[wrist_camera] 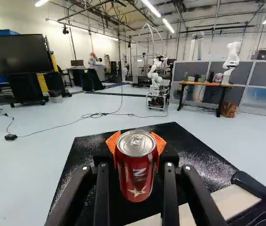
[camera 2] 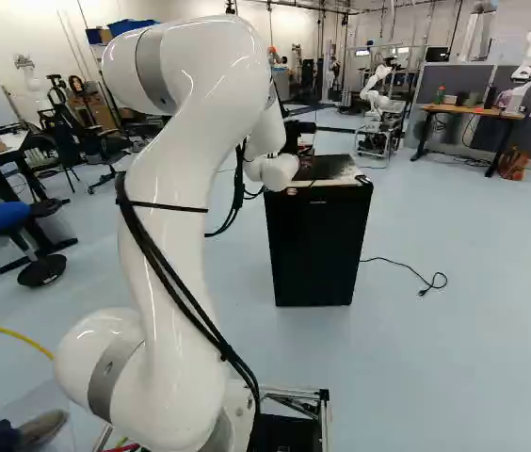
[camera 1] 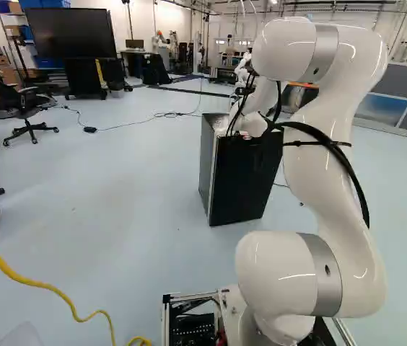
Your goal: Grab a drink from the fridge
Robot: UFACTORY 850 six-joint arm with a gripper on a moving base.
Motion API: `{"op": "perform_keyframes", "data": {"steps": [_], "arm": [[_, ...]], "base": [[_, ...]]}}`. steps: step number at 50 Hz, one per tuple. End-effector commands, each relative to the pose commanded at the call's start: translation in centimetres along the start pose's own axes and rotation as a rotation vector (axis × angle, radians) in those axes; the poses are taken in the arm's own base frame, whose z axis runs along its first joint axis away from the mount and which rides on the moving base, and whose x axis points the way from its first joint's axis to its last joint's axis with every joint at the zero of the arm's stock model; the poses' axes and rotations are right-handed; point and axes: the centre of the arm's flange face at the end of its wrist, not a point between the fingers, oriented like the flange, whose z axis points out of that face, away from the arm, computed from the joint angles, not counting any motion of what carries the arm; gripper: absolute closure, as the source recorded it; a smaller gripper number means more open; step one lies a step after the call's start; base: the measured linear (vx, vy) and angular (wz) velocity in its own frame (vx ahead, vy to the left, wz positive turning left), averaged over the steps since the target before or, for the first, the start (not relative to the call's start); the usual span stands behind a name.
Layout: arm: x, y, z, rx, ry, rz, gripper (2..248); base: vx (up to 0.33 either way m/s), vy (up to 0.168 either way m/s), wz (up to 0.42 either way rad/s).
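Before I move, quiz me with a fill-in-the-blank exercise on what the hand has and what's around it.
In the wrist view, the hand is closed on a red ____.
The pads pressing it from both sides are coloured ____.
In the right base view, the front of the fridge is ____.
The cable on the floor at the lower left of the left base view is ____.
Missing words: can; orange; black; yellow.

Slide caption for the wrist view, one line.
Red drink can held between the jaws over the fridge's black top.
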Motion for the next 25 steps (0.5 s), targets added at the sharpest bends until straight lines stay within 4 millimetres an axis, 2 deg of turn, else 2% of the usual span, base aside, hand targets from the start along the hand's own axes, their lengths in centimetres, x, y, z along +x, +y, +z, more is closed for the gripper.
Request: {"op": "perform_keyframes", "data": {"steps": [25], "arm": [[0.4, -0.7, -1.7, 0.009, -0.014, -0.001, 151]], "base": [[0.0, 0.0, 0.0]]}}
